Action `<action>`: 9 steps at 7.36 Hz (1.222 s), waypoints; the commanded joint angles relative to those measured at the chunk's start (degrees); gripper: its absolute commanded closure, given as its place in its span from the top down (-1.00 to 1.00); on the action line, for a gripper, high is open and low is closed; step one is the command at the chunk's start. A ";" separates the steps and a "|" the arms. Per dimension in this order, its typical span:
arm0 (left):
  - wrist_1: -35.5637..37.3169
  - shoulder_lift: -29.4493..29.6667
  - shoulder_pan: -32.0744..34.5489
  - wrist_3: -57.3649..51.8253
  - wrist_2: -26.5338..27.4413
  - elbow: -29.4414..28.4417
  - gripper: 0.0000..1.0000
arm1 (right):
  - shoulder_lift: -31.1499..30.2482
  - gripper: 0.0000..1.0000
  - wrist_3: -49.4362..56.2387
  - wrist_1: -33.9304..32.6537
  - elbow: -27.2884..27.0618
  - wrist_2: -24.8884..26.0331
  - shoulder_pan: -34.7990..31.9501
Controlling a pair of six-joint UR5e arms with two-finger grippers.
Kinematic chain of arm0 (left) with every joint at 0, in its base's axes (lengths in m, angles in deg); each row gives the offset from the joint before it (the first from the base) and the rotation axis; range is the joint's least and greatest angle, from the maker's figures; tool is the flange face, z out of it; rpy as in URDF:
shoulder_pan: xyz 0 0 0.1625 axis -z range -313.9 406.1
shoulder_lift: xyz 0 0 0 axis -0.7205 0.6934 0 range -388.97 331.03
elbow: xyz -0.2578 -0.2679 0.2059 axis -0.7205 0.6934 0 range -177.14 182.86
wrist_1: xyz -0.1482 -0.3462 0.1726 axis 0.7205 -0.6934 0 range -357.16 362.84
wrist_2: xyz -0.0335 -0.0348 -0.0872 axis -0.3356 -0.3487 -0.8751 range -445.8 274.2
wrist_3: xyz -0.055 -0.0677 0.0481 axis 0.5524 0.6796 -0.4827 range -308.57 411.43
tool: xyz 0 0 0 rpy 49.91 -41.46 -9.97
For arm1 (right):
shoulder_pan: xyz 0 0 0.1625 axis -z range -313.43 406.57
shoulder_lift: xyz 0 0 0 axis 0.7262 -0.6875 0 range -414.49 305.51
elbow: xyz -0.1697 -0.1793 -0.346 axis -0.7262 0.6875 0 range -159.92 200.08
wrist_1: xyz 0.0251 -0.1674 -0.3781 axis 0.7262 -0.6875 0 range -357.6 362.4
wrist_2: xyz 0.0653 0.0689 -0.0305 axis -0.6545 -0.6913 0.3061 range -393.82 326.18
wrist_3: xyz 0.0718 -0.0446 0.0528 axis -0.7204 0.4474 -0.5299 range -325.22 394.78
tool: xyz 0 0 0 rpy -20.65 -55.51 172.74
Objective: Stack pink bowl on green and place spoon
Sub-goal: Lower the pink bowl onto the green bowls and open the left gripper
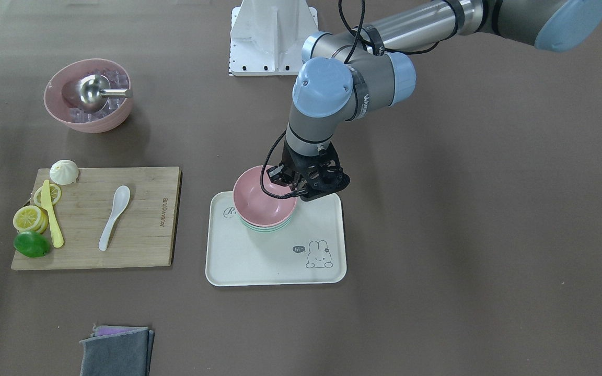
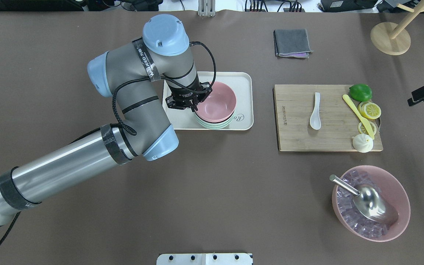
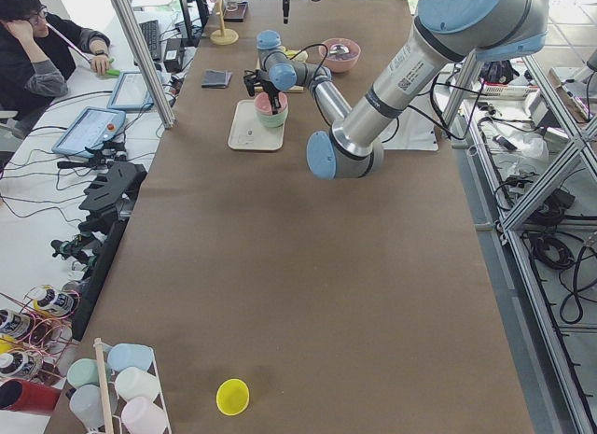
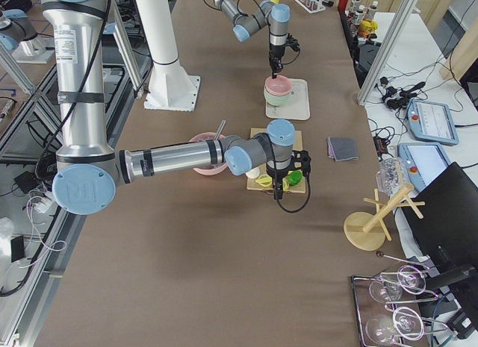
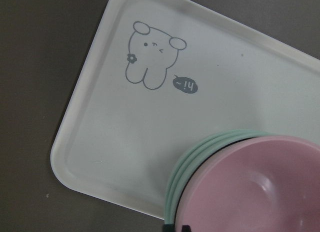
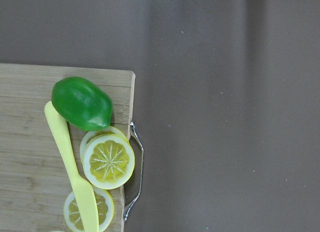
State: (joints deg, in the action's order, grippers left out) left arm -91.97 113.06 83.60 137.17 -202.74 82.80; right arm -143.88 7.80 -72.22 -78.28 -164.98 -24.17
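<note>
"Pink bowl (image 2: 217,101) first. How is it looking?"

"Smooth, matte and empty. It is sitting mouth up, nested on top of the green bowls (image 2: 212,125), and three mint rims are showing beneath it. The stack is standing on the cream tray (image 2: 245,79), near the middle of the bench and closer to the operators' edge than to the robot's."

"And the tool beside it?"

"The left gripper (image 2: 193,106) is pointing straight down, with its fingertips right at the bowl's rim on the side facing the bench's left end. They are pinching the rim."

"Moving right, where is the spoon lying?"

"The white spoon (image 2: 315,112) is lying flat on the wooden cutting board (image 2: 296,141), to the right of the tray and well apart from the left gripper. Its long axis is running between the robot's edge and the operators' edge. The handle is pointing toward the operators and the scoop toward the robot."

"And the other tool?"

"The right gripper (image 4: 281,190) is hanging just past the board's right-hand side, beside the lime (image 6: 82,103) and lemon slices (image 6: 109,159). The spoon is lying to its left. Its fingers are not showing clearly, so I cannot tell whether they are spread or closed."
</note>
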 commanded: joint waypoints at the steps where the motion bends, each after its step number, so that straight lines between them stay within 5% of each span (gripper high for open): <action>1: -0.02 0.00 -0.15 0.04 0.31 -0.05 -1.00 | 0.00 1.00 0.00 0.00 0.02 0.02 0.07; 7: -3.09 -0.26 -0.50 0.04 0.31 -1.01 -1.00 | 0.00 1.00 0.00 -0.09 0.10 0.02 0.07; 8: -4.40 -0.35 -0.41 -0.05 0.57 -1.02 -0.50 | 0.00 1.00 -0.09 0.00 0.10 0.02 0.07; 9: -5.81 -0.96 -0.50 -0.31 2.66 -0.84 0.82 | 0.00 1.00 0.00 -0.09 0.10 0.02 0.07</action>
State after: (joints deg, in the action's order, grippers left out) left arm -96.13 112.61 83.13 137.08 -201.74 81.91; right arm -143.88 7.76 -72.27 -78.18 -164.96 -24.10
